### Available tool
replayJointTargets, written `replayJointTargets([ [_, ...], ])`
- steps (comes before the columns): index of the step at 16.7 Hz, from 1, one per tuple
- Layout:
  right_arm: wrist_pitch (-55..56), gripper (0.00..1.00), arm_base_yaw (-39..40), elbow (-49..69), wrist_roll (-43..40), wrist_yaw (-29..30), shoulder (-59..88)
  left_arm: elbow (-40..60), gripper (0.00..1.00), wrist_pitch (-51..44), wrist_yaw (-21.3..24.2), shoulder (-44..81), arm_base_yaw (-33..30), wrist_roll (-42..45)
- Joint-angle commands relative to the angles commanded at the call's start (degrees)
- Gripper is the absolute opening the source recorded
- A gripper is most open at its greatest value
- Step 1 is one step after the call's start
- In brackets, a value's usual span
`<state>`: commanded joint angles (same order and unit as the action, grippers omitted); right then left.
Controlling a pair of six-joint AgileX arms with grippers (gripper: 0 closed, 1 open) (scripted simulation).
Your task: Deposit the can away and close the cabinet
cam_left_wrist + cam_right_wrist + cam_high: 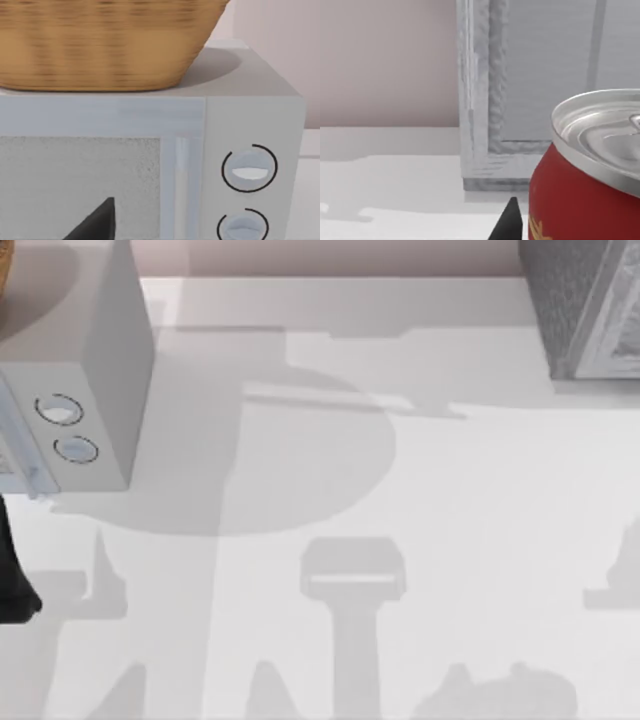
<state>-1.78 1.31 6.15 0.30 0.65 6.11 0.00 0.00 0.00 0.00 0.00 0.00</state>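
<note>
Can (585, 200), red-bodied, silver ridged top

The can (585, 195), red with a silver top, stands close before the grey cabinet (520, 75), apparently upright.

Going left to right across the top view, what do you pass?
Dark left arm at the left edge → white microwave with two dials → bare white table → grey cabinet at the right edge.
</note>
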Motion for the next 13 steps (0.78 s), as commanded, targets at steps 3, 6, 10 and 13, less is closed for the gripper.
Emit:
replayJointTargets([
  [3,-2.98,0.0,1.33,10.9,0.22,1.29,9.21,0.0,1.0,0.0,0.0,0.0,0.0,0.0],
  [6,-6.8,0.0,2.75,26.09,0.4,3.17,20.9,0.0,1.0,0.0,0.0,0.0,0.0,0.0],
  [10,-12.36,0.0,4.76,49.39,0.55,5.97,37.98,0.0,1.0,0.0,0.0,0.0,0.0,0.0],
  [13,-16.21,0.0,6.31,66.34,0.6,7.82,50.13,0.0,1.0,0.0,0.0,0.0,0.0,0.0],
])
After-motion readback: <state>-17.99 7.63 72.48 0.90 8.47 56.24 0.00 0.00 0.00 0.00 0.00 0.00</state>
